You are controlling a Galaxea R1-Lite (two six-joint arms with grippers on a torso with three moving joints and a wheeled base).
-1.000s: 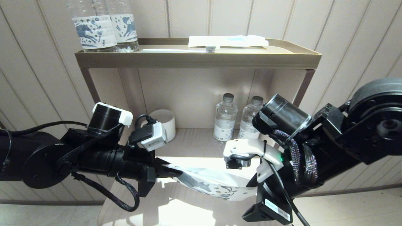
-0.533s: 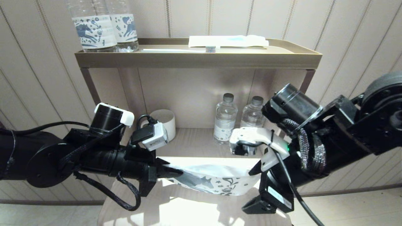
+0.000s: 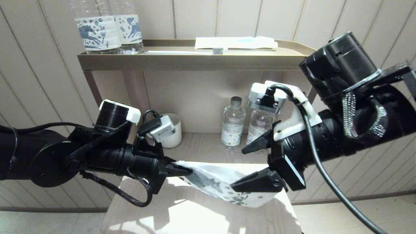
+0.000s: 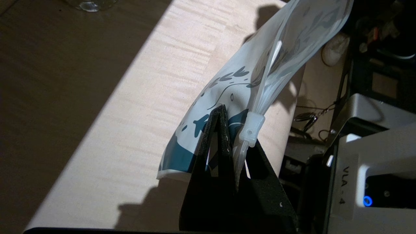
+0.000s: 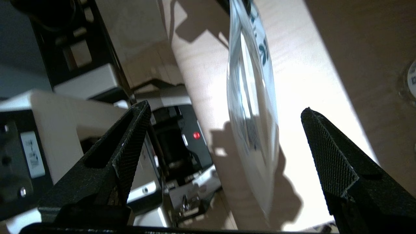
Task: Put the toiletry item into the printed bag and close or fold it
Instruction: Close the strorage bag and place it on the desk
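Pale wooden shelf [image 3: 182, 217] beneath one printed bag [image 3: 214, 182], left gripper [image 3: 182, 169] fingers clamping it, right gripper [image 3: 252, 165] fingers spread wide.

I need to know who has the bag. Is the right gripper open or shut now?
Open. The right gripper has its fingers spread wide either side of the printed bag, touching nothing, while the left gripper pinches the bag's end.

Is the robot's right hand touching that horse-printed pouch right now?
Apart. The right wrist view shows the right hand open, with the printed pouch hanging between its fingers and clear space on both sides.
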